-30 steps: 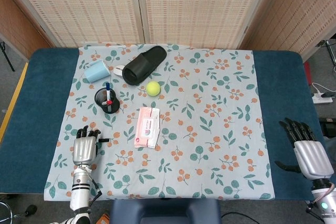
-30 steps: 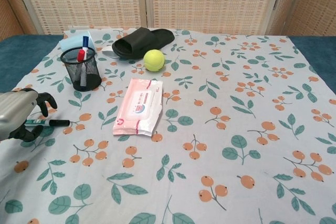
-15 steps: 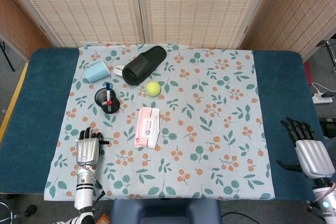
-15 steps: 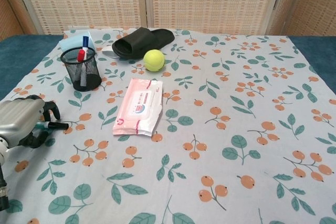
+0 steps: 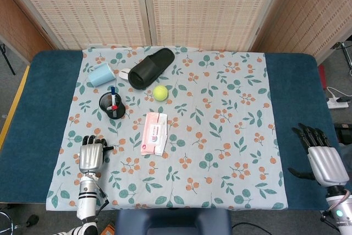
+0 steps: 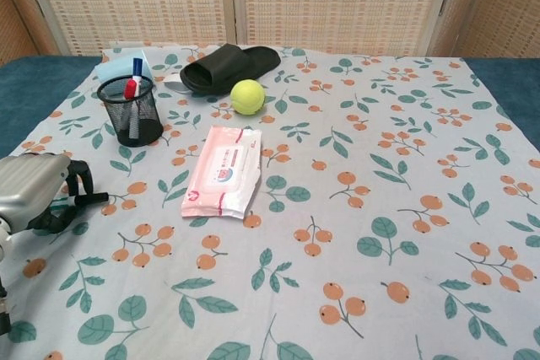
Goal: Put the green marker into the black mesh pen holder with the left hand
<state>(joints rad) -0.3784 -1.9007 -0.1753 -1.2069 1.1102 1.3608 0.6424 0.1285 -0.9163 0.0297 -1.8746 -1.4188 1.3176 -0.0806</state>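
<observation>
My left hand [image 5: 92, 155] [image 6: 38, 196] lies low over the front left of the floral cloth, its fingers curled around the green marker [image 6: 91, 199]. Only the marker's dark tip [image 5: 109, 147] pokes out to the right of the hand; the rest is hidden. The black mesh pen holder [image 5: 112, 104] [image 6: 130, 112] stands upright farther back on the left, apart from the hand, with a red and a blue pen in it. My right hand [image 5: 324, 160] hovers over the blue table at the far right, fingers spread, holding nothing.
A pink wipes pack [image 5: 154, 132] [image 6: 221, 168] lies right of the left hand. Behind it are a yellow tennis ball [image 5: 160, 92] [image 6: 247, 96], a black slipper [image 5: 150, 67] [image 6: 229, 67] and a tipped light-blue cup [image 5: 101, 74].
The left hand's fingers have closed further round the marker, so less of its green barrel shows. The hand has shifted slightly. The right hand has barely moved.
</observation>
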